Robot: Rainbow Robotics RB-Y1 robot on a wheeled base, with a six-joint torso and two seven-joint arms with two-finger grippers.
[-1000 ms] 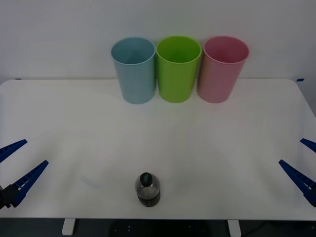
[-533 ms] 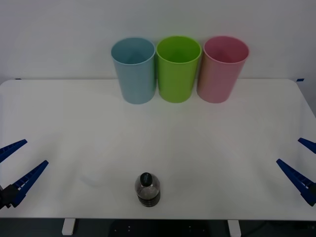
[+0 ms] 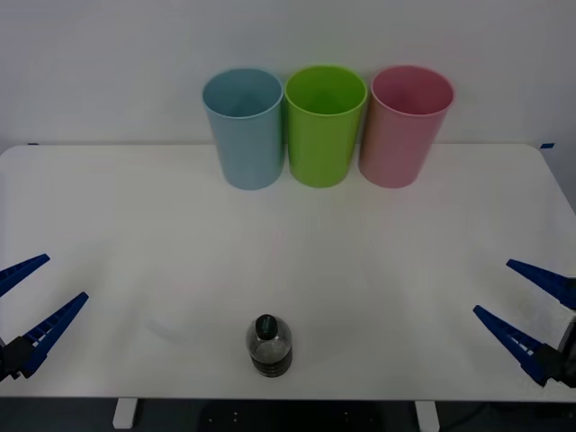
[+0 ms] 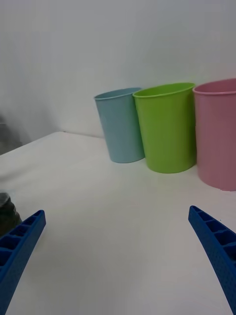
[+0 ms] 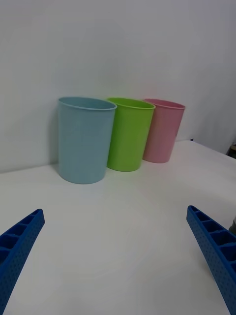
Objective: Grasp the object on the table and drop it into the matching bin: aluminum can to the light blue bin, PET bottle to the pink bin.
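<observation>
From the front view, the PET bottle stands upright near the near edge of the table, about midway across. At the far edge stand the light blue bin, a lime green bin and the pink bin, side by side. The left gripper hovers at the near left, fingers spread; the right gripper at the near right, also spread, both well apart from the bottle.

The right wrist view shows its blue fingers wide apart, facing the three bins.

The left wrist view shows its fingers wide apart likewise.
</observation>
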